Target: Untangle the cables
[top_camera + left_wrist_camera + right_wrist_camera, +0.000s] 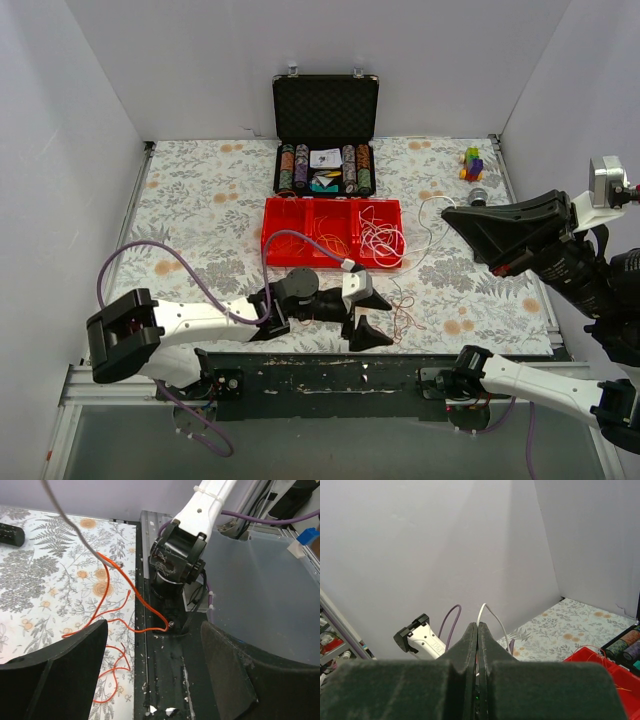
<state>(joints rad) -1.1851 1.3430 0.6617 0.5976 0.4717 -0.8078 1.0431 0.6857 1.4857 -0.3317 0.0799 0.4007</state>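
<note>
A loose tangle of thin orange and reddish wires (406, 318) lies on the floral cloth near the front edge. In the left wrist view the orange wire (116, 587) loops from the cloth onto the black base rail. My left gripper (379, 318) is held well above the table beside the tangle, open and empty, and its jaws (155, 680) stand wide apart over the cloth near the front edge. My right gripper (448, 214) is raised at the right, shut on a white wire (421, 208) that runs down to the red tray (332, 263). The white wire (492, 617) comes out of the shut tips (478, 625).
The red tray holds orange wires at the left and a white wire bundle (381, 240) at the right. An open black case of poker chips (325, 130) stands behind it. A coloured block toy (472, 162) sits at the back right. The right arm's base (180, 560) is close ahead of my left gripper.
</note>
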